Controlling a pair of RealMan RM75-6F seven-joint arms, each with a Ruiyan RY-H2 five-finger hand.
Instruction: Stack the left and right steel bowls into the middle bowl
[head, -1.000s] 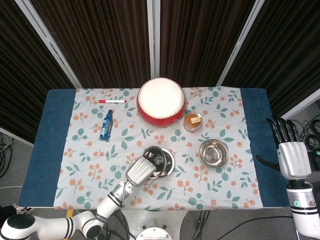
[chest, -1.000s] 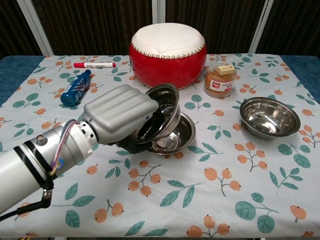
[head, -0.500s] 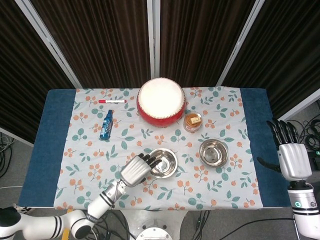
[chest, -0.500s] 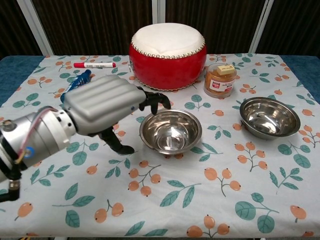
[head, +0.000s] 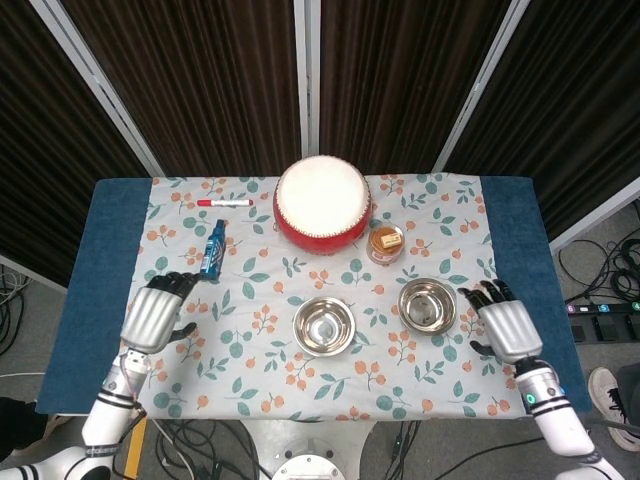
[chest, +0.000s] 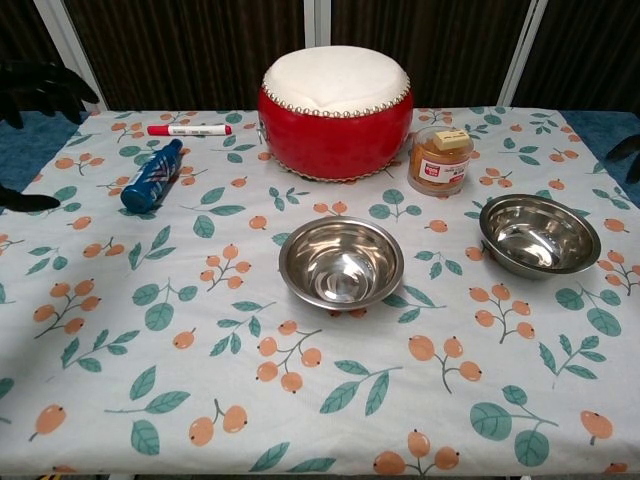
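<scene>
A: Left hand (head: 152, 318) is pulling back toward the desk's (head: 110, 300) left edge, fingers open, empty; its bowl is nesting in the middle bowl (head: 324, 325).

B: Right hand (head: 507, 330), fingers spread, is closing in beside the right steel bowl (head: 427, 304), near the right edge.

Bright, even overhead lighting, soft short shadows only. Specular glare inside middle bowl (chest: 341, 264) and right bowl (chest: 538, 235). Both views sharp; dark curtains (head: 200, 80) underexposed, slight edge distortion in chest view.

Left hand (head: 153, 318) off the middle bowl (head: 324, 326), right hand (head: 508, 329) nearer.
</scene>
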